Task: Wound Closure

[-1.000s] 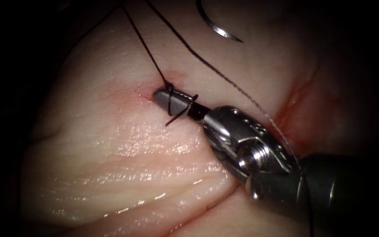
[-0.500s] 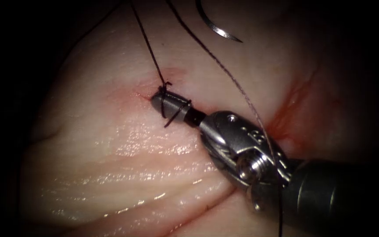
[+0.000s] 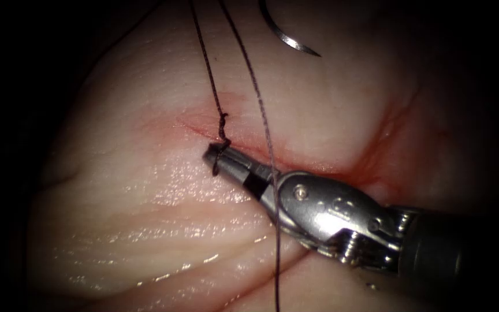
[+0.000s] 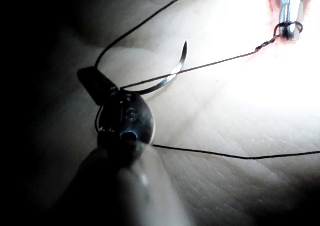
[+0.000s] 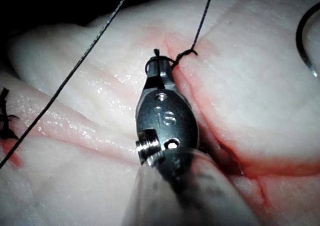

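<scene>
Tissue (image 3: 145,190): pale, glistening slab of pork belly with a reddened cut (image 3: 244,138) running across it. Your right tool (image 3: 218,157), a steel needle driver entering from the right, lies along the cut with its jaws closed on a short tail of the dark braided thread (image 3: 206,69), which is looped round the jaw tips beside a small knot (image 3: 223,122) at the cut's left end. One strand rises from there toward the top of the endoscope view. Your left tool (image 4: 90,80) sits by the strands and the needle; I cannot tell whether it is gripping. Curved steel needle (image 3: 287,37) lies free on the tissue above the cut, held by neither tool, not in the tissue.
</scene>
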`<control>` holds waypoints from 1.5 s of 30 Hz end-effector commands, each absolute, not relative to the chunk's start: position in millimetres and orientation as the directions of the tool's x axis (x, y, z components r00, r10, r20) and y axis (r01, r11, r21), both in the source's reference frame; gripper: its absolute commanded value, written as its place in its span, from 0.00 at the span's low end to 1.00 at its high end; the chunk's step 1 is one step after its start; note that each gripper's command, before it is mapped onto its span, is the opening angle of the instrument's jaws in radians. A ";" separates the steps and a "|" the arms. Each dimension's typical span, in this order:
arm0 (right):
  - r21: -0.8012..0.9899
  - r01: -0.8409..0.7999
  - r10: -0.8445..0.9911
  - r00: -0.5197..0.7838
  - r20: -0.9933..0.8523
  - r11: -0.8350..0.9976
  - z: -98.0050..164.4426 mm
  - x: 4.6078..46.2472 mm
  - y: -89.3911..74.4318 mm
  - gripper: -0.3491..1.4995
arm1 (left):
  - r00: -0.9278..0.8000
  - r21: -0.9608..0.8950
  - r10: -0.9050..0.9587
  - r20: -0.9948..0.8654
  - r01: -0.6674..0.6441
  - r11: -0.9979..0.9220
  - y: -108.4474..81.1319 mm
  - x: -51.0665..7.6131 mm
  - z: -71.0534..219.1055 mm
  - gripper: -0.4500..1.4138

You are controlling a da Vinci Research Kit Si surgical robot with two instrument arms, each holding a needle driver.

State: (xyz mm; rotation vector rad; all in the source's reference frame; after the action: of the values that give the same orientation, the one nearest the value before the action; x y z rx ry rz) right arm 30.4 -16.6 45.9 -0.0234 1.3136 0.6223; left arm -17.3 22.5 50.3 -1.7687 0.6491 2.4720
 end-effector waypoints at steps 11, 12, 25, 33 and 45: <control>0.262 -0.421 0.353 0.154 -0.923 0.868 46.0 30.8 -17.3 0.00 | -0.345 0.305 -0.204 -0.916 -0.272 -0.913 23.6 -18.8 51.0 0.00; 0.253 -0.420 0.344 0.157 -0.926 0.872 45.9 30.7 -17.2 0.00 | -0.345 0.305 -0.203 -0.916 -0.272 -0.913 23.7 -18.8 51.0 0.00; 0.169 -0.393 0.263 0.197 -0.945 0.904 44.8 30.4 -18.4 0.00 | -0.346 0.303 -0.192 -0.918 -0.303 -0.903 27.1 -18.7 50.7 0.00; 0.131 -0.364 0.216 0.202 -0.955 0.922 44.6 30.7 -19.1 0.00 | -0.390 0.334 -0.203 -0.898 -0.304 -0.892 28.7 -18.5 51.3 0.00; 0.103 -0.318 0.171 0.194 -0.966 0.942 43.9 33.1 -18.9 0.00 | -0.414 0.345 -0.195 -0.889 -0.326 -0.880 30.3 -18.4 51.8 0.00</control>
State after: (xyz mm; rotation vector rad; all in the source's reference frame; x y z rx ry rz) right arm 32.2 -19.0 43.6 -0.1292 1.3292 0.3445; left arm -17.8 29.7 51.5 -1.6495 0.7348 2.4698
